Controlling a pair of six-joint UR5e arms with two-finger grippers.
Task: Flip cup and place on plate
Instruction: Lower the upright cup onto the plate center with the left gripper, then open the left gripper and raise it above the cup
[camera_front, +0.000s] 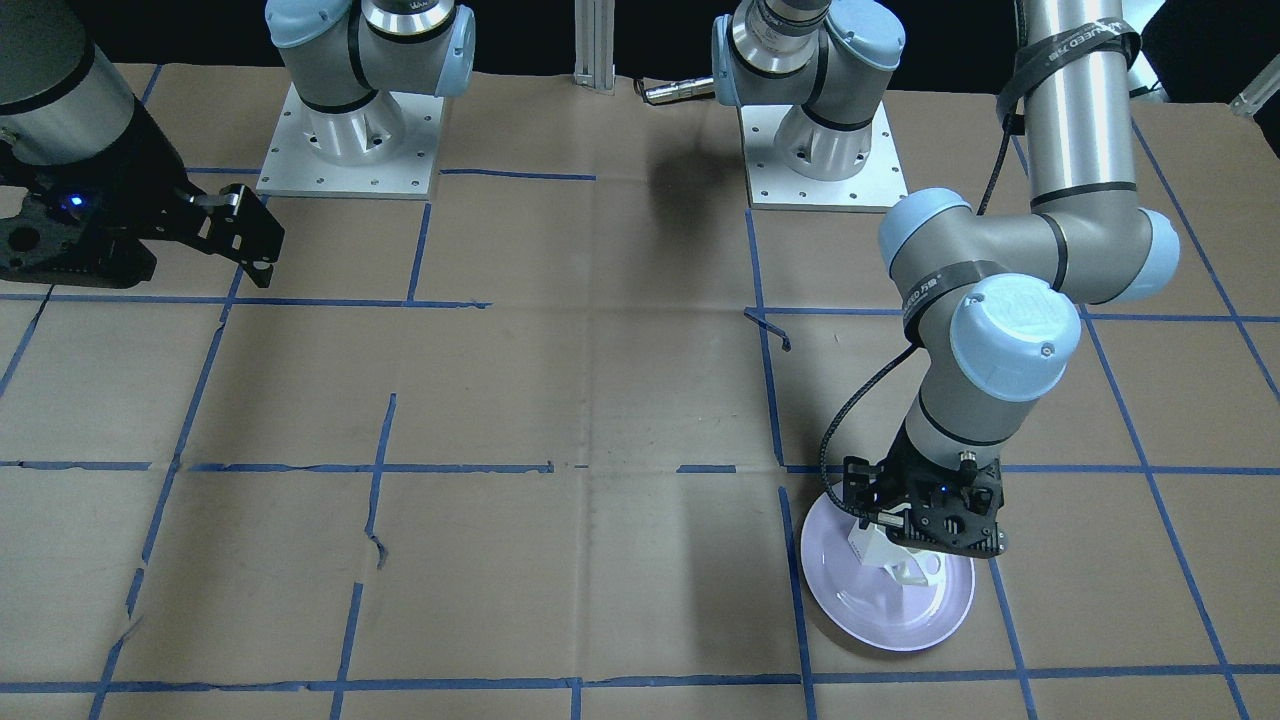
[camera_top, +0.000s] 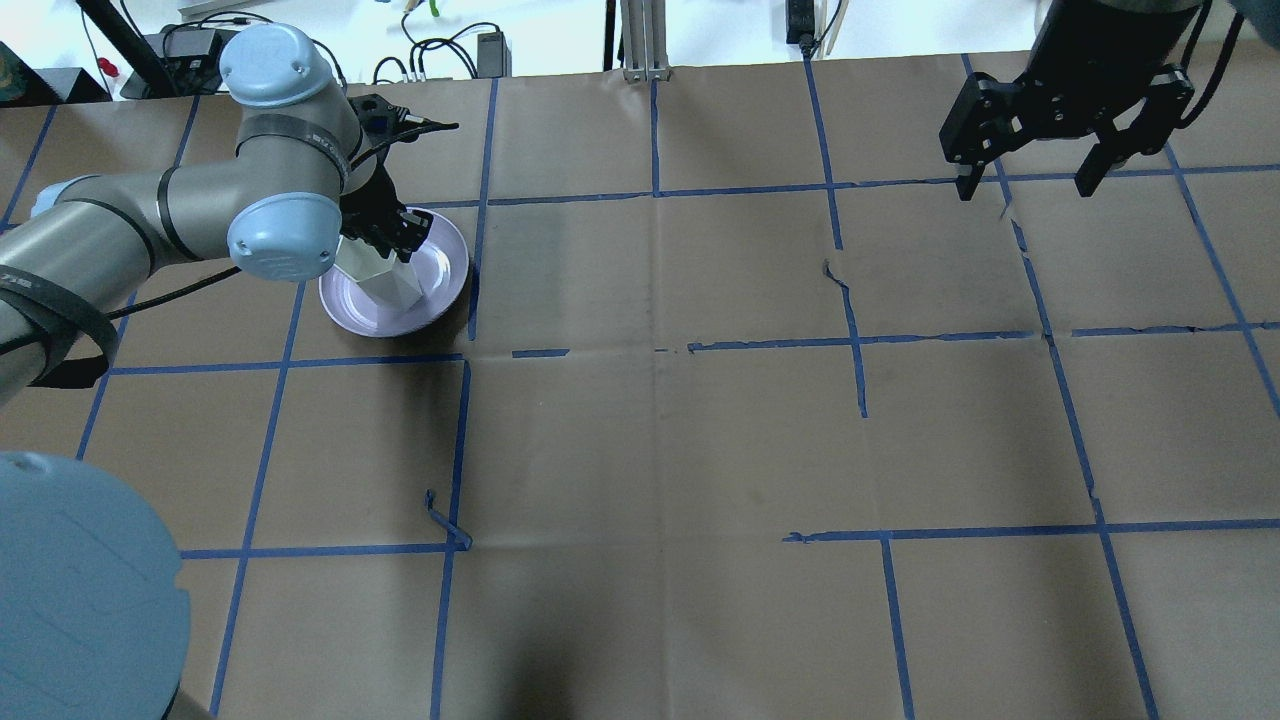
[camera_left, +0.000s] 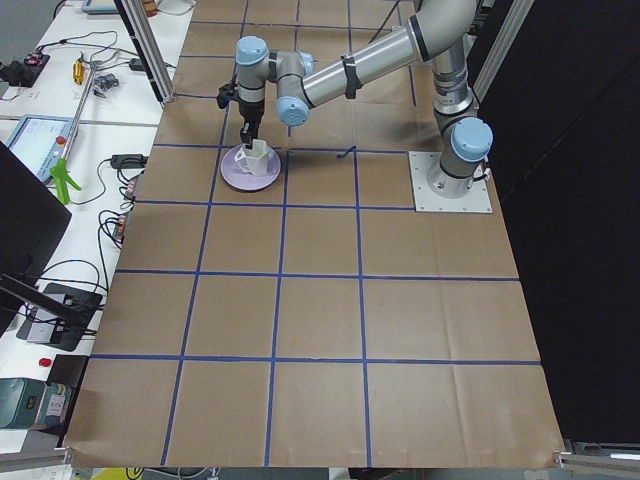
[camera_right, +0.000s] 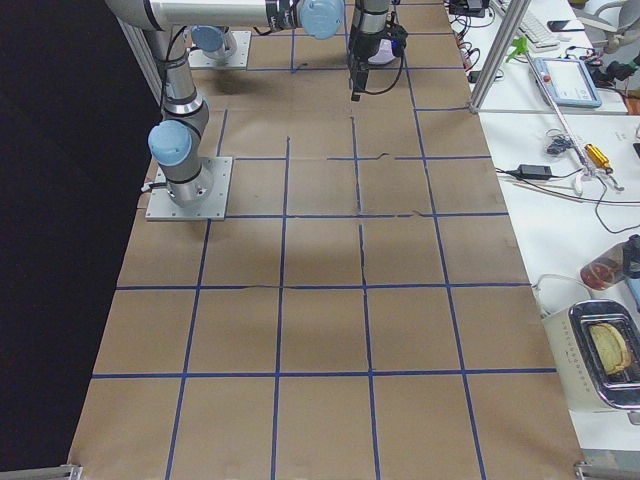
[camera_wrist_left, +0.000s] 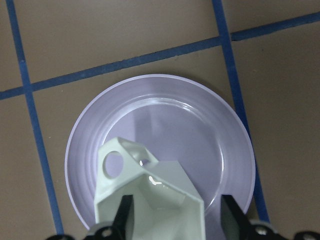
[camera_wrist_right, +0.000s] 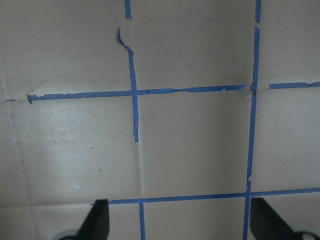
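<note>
Table (camera_top: 700, 450): wide top covered in creased brown paper.
Blue tape (camera_top: 1060, 430): lines marking the paper into a grid of squares, torn in places, with one loose curl (camera_top: 445, 520) lifting off.
Aluminium post (camera_top: 640, 40): upright at the table's far edge in the overhead view.
White bench (camera_left: 90, 230): runs along one long side of the table. It carries black cables (camera_left: 130, 160), a tablet-like screen (camera_left: 35, 135), a green tool (camera_left: 62, 180) and a metal tray appliance (camera_right: 605, 350).
Black backdrop (camera_left: 580, 250): closes off the opposite long side.
Light: even and from above, with a soft pale glare (camera_wrist_right: 60, 125) on the paper.
</note>
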